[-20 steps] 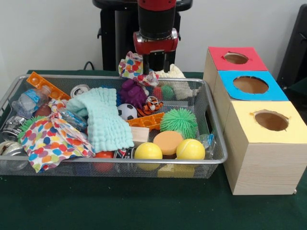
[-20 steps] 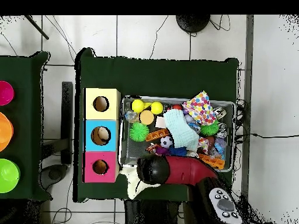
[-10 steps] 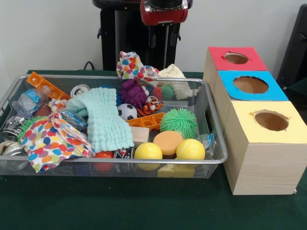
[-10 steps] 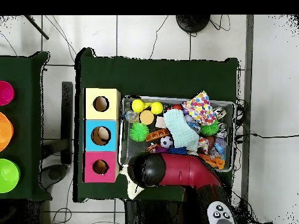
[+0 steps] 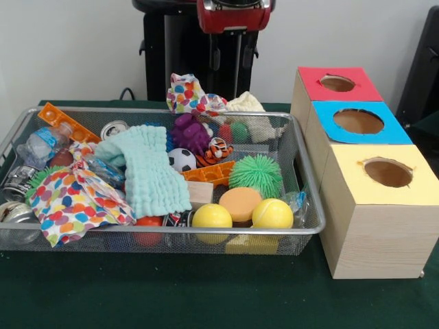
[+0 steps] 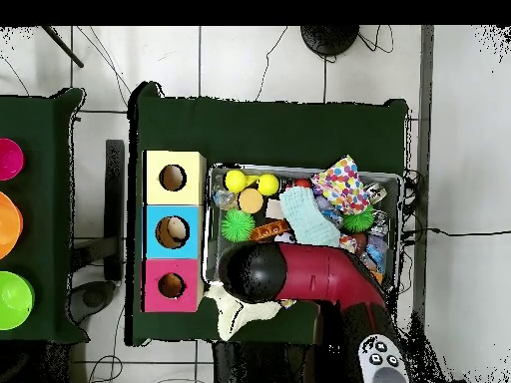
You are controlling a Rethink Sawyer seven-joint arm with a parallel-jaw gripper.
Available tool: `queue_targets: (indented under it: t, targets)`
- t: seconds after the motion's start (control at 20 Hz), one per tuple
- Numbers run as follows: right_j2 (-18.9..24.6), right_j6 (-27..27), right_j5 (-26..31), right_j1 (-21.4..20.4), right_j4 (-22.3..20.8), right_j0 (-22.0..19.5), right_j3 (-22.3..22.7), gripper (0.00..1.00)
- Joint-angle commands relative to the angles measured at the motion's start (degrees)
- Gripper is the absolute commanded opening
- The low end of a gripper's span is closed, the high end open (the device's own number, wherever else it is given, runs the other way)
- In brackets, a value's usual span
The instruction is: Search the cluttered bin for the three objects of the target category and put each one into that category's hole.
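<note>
While heaped with toys, wire mesh bin (image 5: 312, 205), rectangular, silver

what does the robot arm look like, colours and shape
The arm is a thick rounded tube, red with a black rounded end. From the front, a red collar sits above the black gripper. A grey panel with dark round buttons sits near its base.

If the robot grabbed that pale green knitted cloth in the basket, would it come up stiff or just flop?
The pale green cloth would probably flop: it already drapes in folds over the toys beneath it. It looks light, and might drag neighbours such as the soccer ball as it lifts. It seems unlikely to roll or break.
</note>
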Motion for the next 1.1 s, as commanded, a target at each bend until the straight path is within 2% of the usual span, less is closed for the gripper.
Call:
queue_targets:
  t: [0.05,0.45,1.1]
  targets:
    - [2.7,4.7,-1.0,6.9,-0.7,-0.3,-6.4,1.00]
    - [2.1,4.4,-8.5,10.7,-2.3,-1.7,-5.5,1.00]
    - [1.2,4.4,-16.4,15.0,-3.2,-2.5,-4.0,1.00]
